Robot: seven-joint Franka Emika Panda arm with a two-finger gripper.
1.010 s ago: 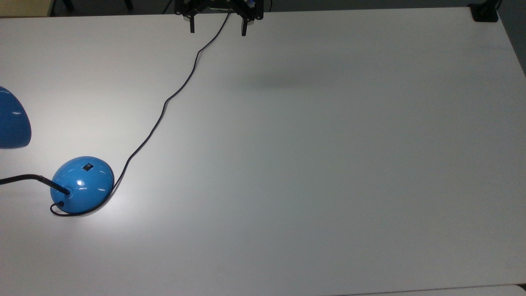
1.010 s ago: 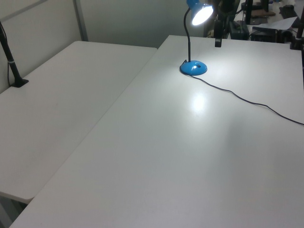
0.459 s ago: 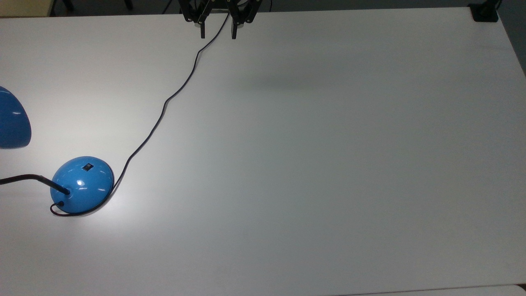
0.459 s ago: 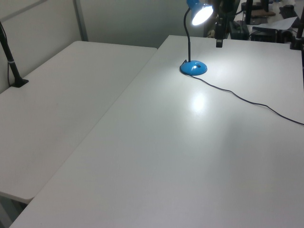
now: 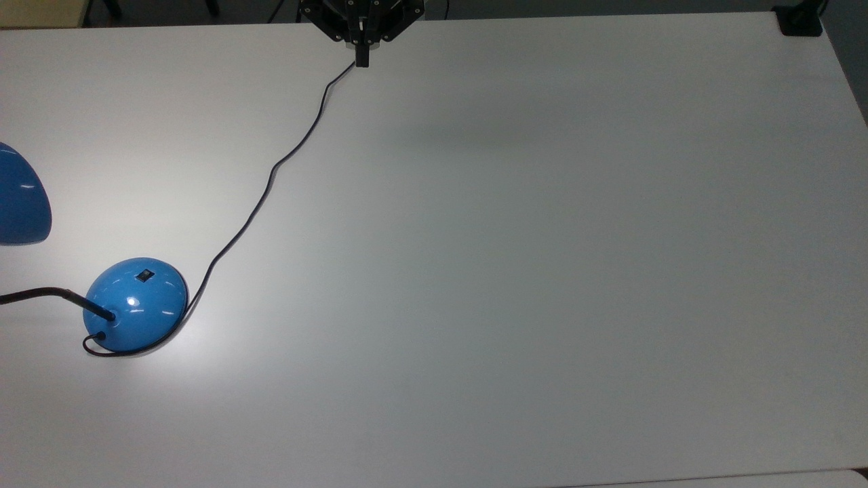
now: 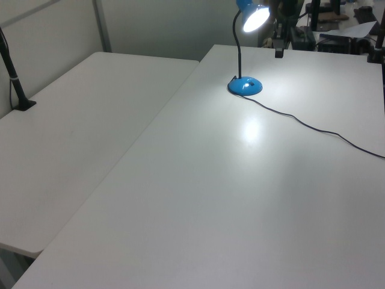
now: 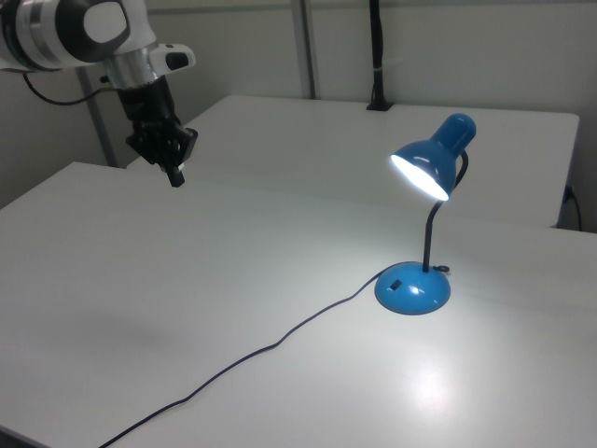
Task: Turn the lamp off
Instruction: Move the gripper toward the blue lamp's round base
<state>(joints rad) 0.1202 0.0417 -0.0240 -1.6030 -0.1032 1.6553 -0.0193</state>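
- The lamp [image 7: 417,278] stands lit on the white worktop [image 5: 515,271], its dome base at the top view's lower left, throwing a bright patch beside it.
- Change since a second ago: the hand [image 5: 362,59] has gone from fingers spread wide to fingers pressed together, gripping nothing.
- Pose: hand points downward above the worktop's far edge in the top view.
- Lamp and hand well apart; the cord [image 5: 271,173] runs between them.

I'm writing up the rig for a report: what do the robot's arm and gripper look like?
In the right view, the arm is glossy white with rounded segments, a black joint band and a grey ring near the wrist. A dark cable trails behind it. The gripper is black, angular, ending in slim dark fingers, also seen in the top view.
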